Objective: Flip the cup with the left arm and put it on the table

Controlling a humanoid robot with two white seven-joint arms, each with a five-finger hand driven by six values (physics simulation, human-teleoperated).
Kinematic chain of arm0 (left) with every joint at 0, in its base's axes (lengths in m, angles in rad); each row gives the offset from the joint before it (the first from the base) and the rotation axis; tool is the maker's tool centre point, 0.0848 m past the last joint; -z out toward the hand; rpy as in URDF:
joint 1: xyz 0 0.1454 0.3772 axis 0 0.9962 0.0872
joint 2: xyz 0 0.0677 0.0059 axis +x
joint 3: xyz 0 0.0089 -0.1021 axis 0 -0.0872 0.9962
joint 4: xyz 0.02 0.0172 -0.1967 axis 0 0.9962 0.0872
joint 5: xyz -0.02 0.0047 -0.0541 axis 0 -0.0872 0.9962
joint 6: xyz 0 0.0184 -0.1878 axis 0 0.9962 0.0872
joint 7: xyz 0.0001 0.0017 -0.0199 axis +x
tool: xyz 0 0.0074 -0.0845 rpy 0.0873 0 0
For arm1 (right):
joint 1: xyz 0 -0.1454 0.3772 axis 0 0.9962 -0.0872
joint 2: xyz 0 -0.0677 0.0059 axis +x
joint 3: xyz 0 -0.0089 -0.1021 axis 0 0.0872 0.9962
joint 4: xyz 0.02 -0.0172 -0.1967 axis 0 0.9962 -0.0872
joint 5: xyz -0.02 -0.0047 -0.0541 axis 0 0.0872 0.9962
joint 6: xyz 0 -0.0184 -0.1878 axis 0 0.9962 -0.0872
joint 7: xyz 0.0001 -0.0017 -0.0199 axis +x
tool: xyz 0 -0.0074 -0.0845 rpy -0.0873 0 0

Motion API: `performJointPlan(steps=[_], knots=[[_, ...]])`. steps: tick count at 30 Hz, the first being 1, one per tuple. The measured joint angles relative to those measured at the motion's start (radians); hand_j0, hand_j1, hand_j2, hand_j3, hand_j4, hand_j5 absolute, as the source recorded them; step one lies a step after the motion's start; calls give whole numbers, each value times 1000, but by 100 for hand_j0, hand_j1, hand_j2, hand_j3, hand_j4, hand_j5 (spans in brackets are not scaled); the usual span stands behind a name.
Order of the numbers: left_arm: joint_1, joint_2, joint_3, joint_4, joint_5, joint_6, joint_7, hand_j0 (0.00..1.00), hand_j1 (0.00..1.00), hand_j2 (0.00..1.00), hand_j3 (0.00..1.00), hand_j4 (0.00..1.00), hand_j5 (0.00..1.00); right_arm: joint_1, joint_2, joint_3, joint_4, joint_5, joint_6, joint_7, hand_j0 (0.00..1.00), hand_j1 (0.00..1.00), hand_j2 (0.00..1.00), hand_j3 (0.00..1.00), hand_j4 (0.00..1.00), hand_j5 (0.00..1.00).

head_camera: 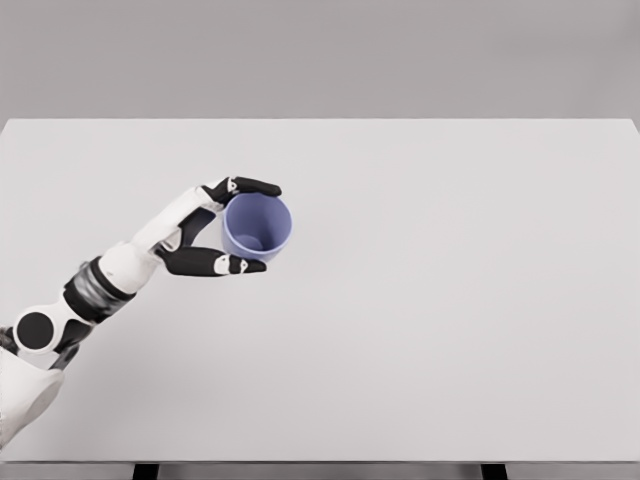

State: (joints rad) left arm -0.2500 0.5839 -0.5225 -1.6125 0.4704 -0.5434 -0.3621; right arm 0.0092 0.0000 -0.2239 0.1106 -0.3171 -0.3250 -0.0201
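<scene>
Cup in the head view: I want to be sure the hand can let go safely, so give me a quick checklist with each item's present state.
1. Cup mouth up: ok, the inside and bottom are visible from above.
2. Cup resting on the table: cannot tell, one overhead view does not show contact.
3. Left hand around the cup: ok, fingers on the far side, thumb on the near side.
4. Fingers pressing on the wall: cannot tell, contact is too fine to see.
5. Cup well inside the table edges: ok.
6. Right arm out of the way: ok, it is not in view.
</scene>
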Motion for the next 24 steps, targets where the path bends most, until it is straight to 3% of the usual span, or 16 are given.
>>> performJointPlan(steps=[16,24], knots=[[-2,-44,-53,13,-2,0,-8,81,81,81,81,81,81,0,0,0,0,0,0,0,100,100,100,100,100,100],[-2,-60,-69,67,-5,-18,-21,82,82,82,82,82,82,0,0,0,0,0,1,0,100,100,100,100,100,100]])
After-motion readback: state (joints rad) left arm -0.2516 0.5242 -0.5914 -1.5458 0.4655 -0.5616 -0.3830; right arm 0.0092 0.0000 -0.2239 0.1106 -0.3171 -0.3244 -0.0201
